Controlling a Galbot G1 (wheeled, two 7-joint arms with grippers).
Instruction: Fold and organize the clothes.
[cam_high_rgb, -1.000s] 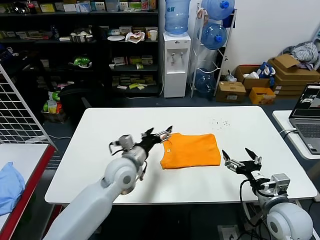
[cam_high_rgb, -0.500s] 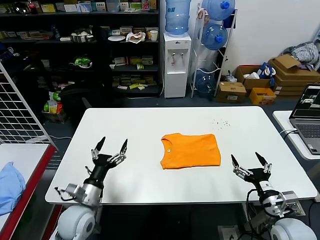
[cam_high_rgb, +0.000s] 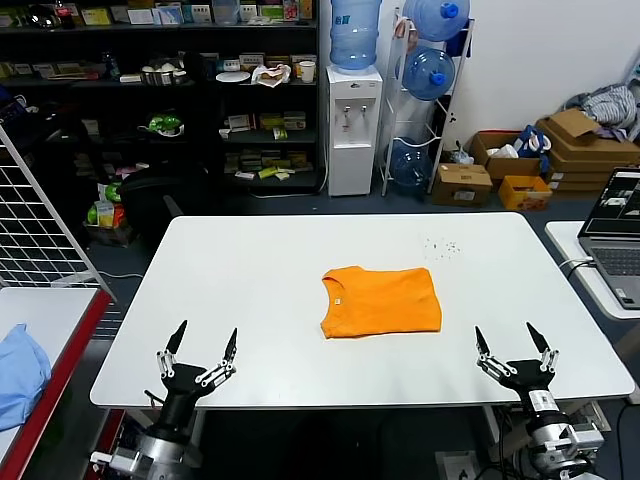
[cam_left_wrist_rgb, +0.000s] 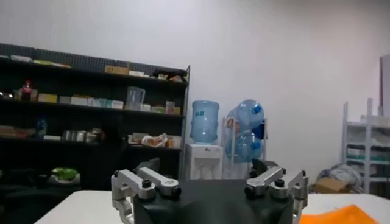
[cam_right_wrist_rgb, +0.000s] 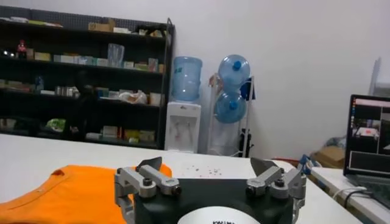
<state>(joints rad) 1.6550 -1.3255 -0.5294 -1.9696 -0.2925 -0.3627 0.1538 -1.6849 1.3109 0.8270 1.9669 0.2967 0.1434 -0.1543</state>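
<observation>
At the near edge of the white table (cam_high_rgb: 300, 260), the 2 grippers sit low, 1 at each near corner. The left gripper (cam_high_rgb: 203, 351) is at the near left edge, its 2 dark fingers spread wide apart and pointing up and away from the robot, holding nothing and touching nothing. The right gripper (cam_high_rgb: 516, 344) is at the near right edge in the same pose, fingers splayed wide, empty. In each wrist view the finger bases stand far apart with open air between them.

Beyond them, near the middle of the table and slightly right of centre, lies the orange T-shirt (cam_high_rgb: 381, 301), folded into a flat rectangle. Its long axis runs left to right across the table; the collar (cam_high_rgb: 332, 287) is at the far left corner of the folded bundle. It lies well apart from both grippers. No lettering shows on the upward face. A sprinkle of small dark specks (cam_high_rgb: 441, 246) marks the table farther back on the right.

To the left, a second white surface with a red edge carries a light blue cloth (cam_high_rgb: 20, 372), with a wire grid panel (cam_high_rgb: 35, 225) behind it. On the right a laptop (cam_high_rgb: 618, 235) sits open on another table.

At the back of the room are dark shelves (cam_high_rgb: 160, 90) full of goods, a white water dispenser (cam_high_rgb: 354, 115) topped by a blue bottle, a rack with 3 more blue bottles (cam_high_rgb: 428, 70), and stacked cardboard boxes (cam_high_rgb: 560, 150) against the white wall.
</observation>
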